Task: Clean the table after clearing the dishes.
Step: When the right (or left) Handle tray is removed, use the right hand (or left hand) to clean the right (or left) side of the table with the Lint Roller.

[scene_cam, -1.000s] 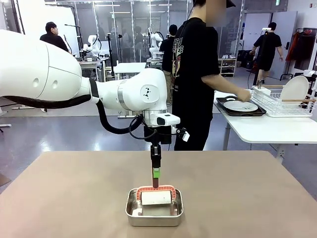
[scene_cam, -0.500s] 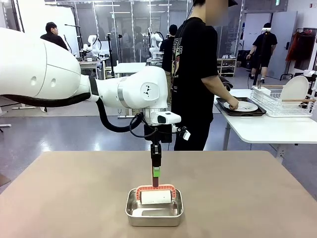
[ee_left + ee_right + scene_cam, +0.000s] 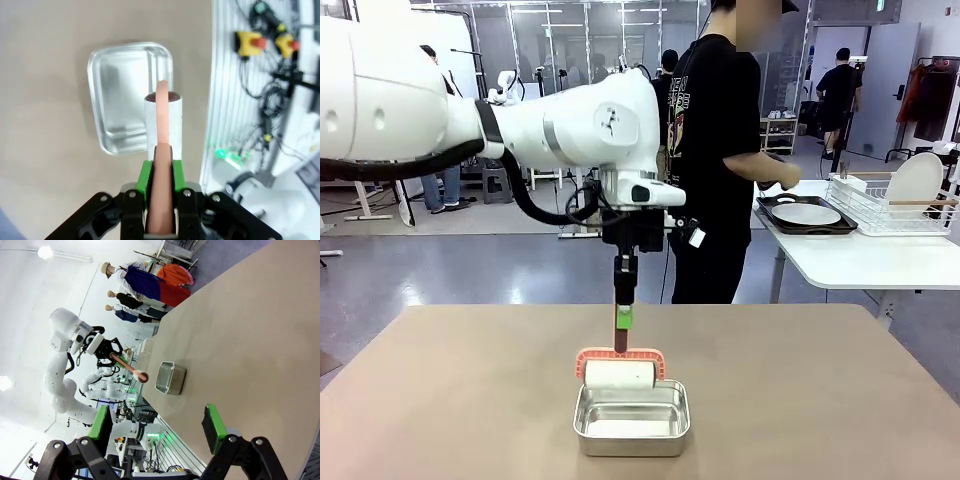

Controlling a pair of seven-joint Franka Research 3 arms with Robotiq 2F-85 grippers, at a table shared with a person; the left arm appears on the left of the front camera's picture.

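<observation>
Presently: left gripper (image 3: 623,318), centre frame, clamped on roller (image 3: 618,375) handle; handle upright, cylinder crosswise directly below, just above pan (image 3: 632,428) far rim. Bare table (image 3: 840,400) spreads beneath, lower frame. Right gripper (image 3: 157,427) gaping, empty, farther off. Upper right: dishes (image 3: 806,213).

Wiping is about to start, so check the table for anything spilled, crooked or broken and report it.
Nothing stands out. The steel pan sits flat and square on the table, with no spill visible around it. The left gripper holds the roller by its handle, upright and level above the pan.
</observation>
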